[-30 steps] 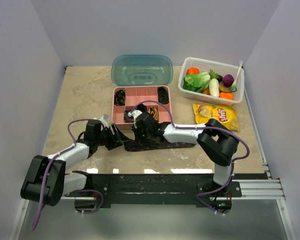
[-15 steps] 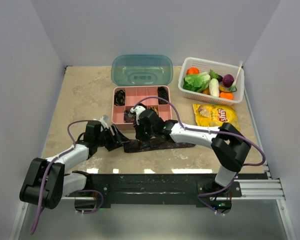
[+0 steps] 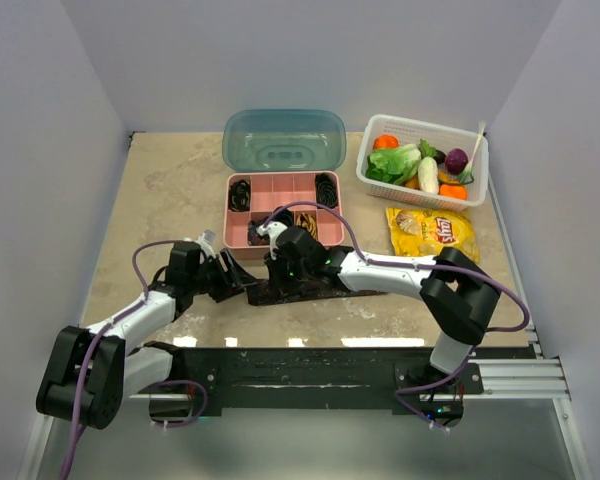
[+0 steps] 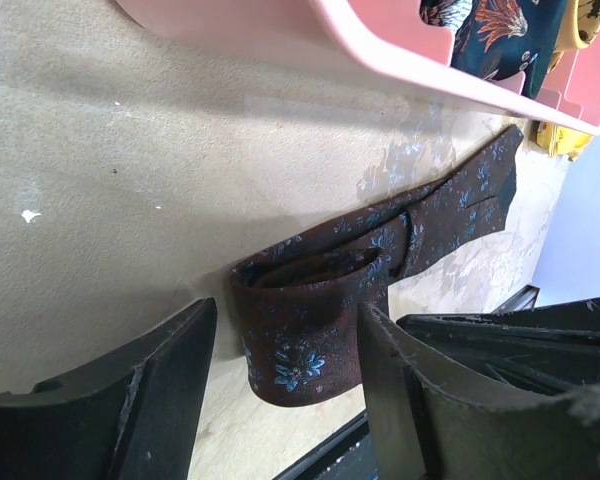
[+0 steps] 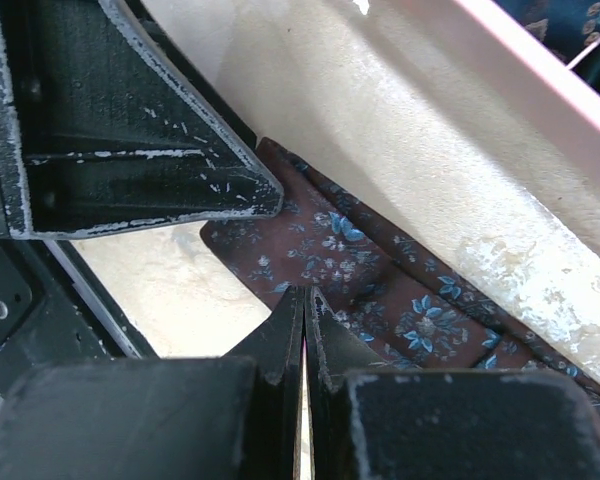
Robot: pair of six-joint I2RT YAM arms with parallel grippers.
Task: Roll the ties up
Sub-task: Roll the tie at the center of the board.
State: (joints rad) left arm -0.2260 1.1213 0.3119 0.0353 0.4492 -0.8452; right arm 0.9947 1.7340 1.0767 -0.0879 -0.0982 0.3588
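A dark maroon tie with small blue flowers (image 3: 330, 288) lies on the table in front of the pink box. Its left end is rolled into a loose coil (image 4: 305, 345). My left gripper (image 3: 242, 282) is open, its fingers on either side of the coil in the left wrist view (image 4: 285, 330). My right gripper (image 3: 273, 280) is shut, its tips (image 5: 303, 296) over the flat tie (image 5: 380, 270) just right of the coil. Black coils (image 3: 239, 194) and a gold coil (image 3: 305, 222) sit in the box.
The pink divided box (image 3: 283, 182) stands just behind the tie, its teal lid (image 3: 283, 140) open behind it. A white basket of toy vegetables (image 3: 423, 160) and a yellow chips bag (image 3: 432, 230) are at the back right. The left gripper's finger (image 5: 130, 130) is close to my right gripper.
My right gripper has come up and nearer, from beside the box to above the tie. The left gripper has stayed around the coil.
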